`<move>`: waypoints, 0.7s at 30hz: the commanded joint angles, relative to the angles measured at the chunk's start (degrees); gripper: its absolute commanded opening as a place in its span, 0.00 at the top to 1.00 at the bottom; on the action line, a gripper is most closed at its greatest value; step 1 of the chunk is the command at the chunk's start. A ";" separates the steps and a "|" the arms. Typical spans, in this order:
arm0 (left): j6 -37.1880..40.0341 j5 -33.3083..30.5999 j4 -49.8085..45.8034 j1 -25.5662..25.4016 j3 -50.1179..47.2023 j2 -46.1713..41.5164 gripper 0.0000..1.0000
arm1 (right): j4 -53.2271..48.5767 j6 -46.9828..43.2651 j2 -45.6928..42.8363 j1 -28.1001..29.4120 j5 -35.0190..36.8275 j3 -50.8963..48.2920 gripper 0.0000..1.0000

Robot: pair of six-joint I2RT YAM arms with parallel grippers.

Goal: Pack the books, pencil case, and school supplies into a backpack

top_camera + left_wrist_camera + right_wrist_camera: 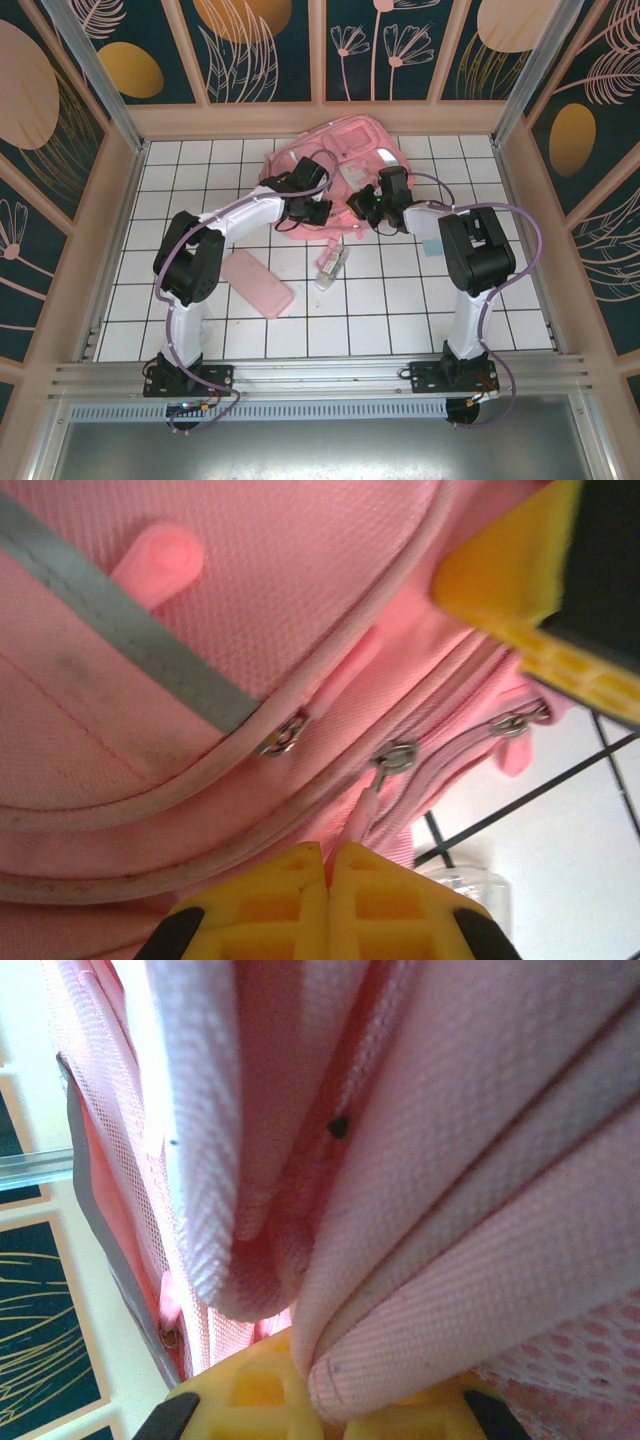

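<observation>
While the flat pink pencil case (258,283) and narrow transparent box (333,265) are found unpacked on the white tiles (400,310), the large soft pink backpack (335,160) behind them is clamped by the left gripper (327,880) at its zip cord (362,810) and by the right gripper (320,1380) at a fabric fold (420,1260).

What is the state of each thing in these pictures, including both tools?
backpack, lying on the table, gripped in two places.
pencil case, lying flat on the table, not packed.
transparent box, on the table beside the backpack, not packed.
left tool, shut on a pink zip pull.
right tool, shut on backpack fabric.
</observation>
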 commanded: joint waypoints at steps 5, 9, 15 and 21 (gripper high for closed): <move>-0.61 9.04 9.94 4.00 -8.57 -0.53 1.00 | 0.68 -2.78 -2.97 -1.13 -2.60 2.89 1.00; -1.69 14.11 16.37 3.99 -9.92 -1.42 1.00 | -0.04 -3.68 -1.99 -1.16 -3.47 4.35 1.00; -1.25 9.22 15.63 3.53 -9.00 -1.52 0.94 | -0.43 -3.60 -2.52 -1.17 -3.12 3.80 1.00; 0.87 -1.95 15.32 -0.32 -8.92 -2.90 0.56 | 0.80 -0.48 -2.70 -1.00 -3.29 3.14 1.00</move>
